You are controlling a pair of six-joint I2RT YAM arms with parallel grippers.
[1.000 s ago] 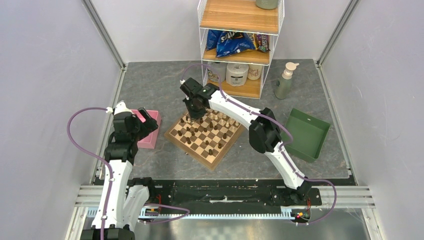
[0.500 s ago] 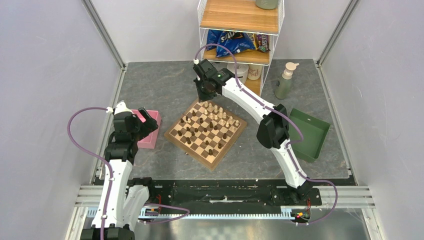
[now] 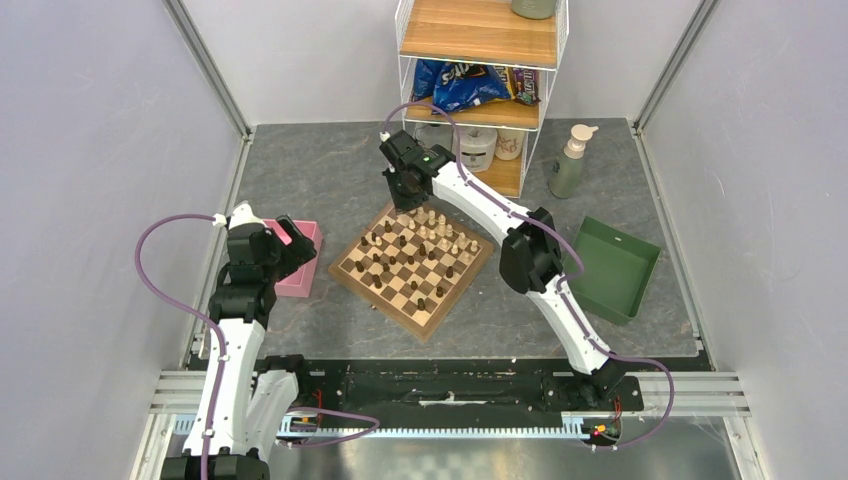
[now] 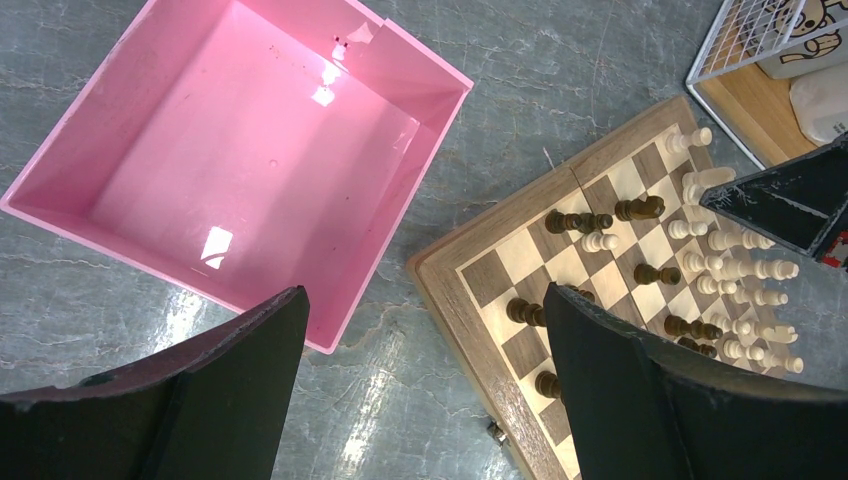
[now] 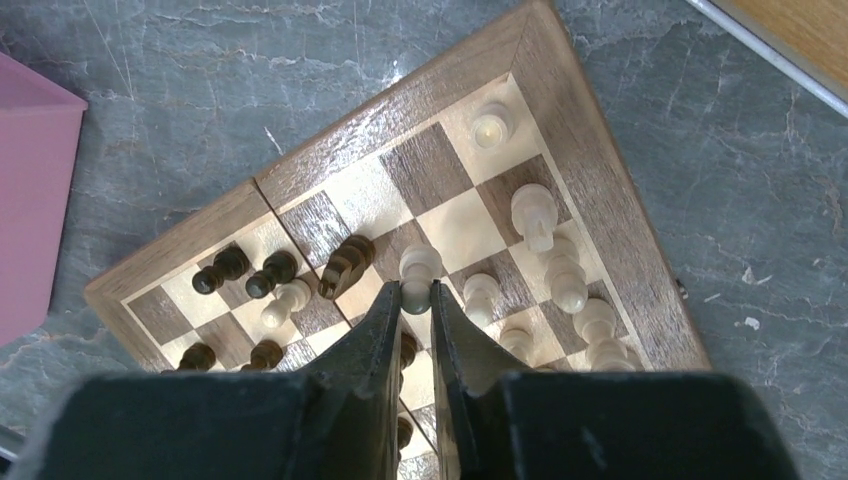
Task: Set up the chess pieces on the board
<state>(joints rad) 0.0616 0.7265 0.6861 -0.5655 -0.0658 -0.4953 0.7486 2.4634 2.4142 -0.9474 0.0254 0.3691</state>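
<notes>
Both arms wear glossy white shells over their long links, broken by chunky matte-black joint housings. The left arm (image 3: 232, 330), at about 8 o'clock in the overhead view, carries a lilac cable (image 3: 138, 262) that bows out in a wide loop from its wrist. The right arm (image 3: 560, 300), at 4 o'clock, trails a matching lilac lead (image 3: 671, 395) beside its base, where red and yellow wiring (image 3: 602, 430) shows. A small green light (image 3: 437, 155) glows on its black wrist housing at 12 o'clock. The left claw (image 4: 422, 295) has broad, wedge-shaped black fingers (image 4: 640, 400) with scuffed greyish edges. The right claw (image 5: 415, 290) has slimmer black fingertips (image 5: 360, 370), tapering to blunt ends.
</notes>
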